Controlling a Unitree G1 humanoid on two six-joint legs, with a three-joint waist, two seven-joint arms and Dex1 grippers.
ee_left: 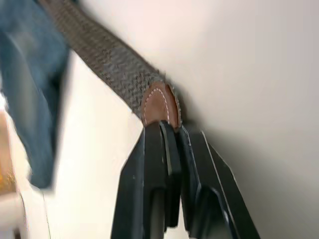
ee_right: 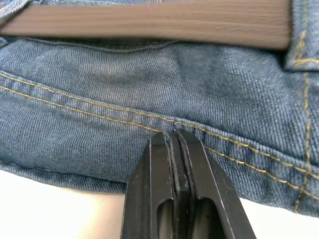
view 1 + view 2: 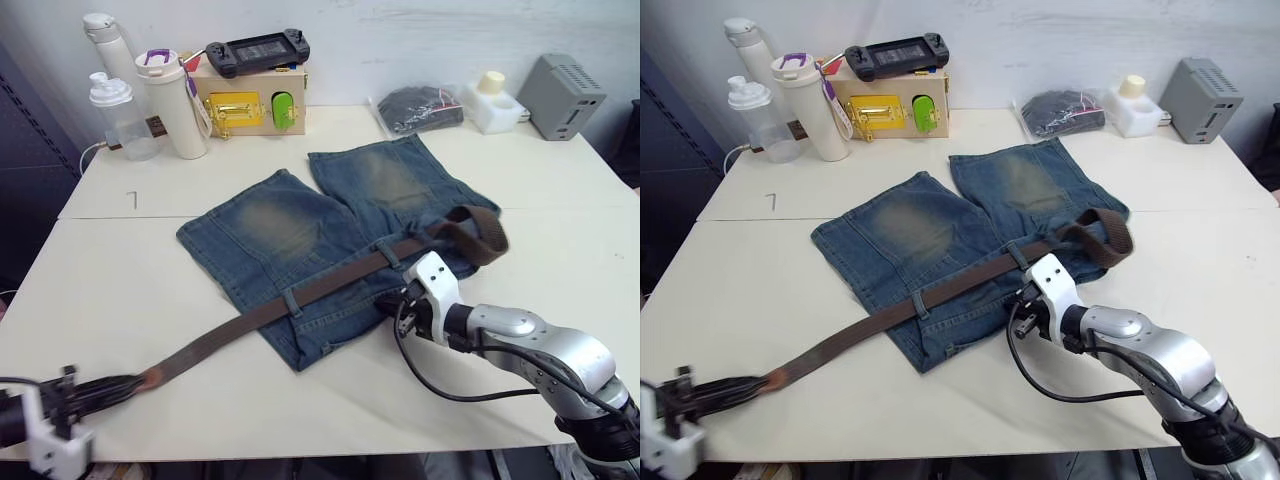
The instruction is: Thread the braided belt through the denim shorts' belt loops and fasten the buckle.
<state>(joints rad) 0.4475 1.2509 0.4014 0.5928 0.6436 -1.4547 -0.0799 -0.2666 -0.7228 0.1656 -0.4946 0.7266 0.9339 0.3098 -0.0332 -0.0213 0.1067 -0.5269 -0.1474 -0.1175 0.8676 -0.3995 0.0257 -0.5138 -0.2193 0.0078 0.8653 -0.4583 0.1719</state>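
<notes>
Denim shorts (image 3: 330,240) lie flat mid-table, braided belt (image 3: 260,315) running under two belt loops (image 3: 291,302) along waistband, far end curled near right hip. Left gripper (image 1: 167,130) clamped on belt's leather tip (image 1: 158,105) at table's near-left edge. Right gripper (image 2: 174,133) closed, fingertips pressed on waistband denim. Clear plastic bag (image 3: 420,108) holds dark item.

Lighting even, bright, diffuse; source overhead. Pale table (image 3: 150,290) evenly lit, no glare. Soft short shadows under the denim shorts (image 3: 330,230) and the braided belt (image 3: 250,318) near the table's front edge. Head views sharp except for blurred left gripper. Left wrist view: motion blur, belt weave smeared, denim out of focus. Right wrist view: seam stitching crisp, belt strap (image 2: 149,20) blurred.
</notes>
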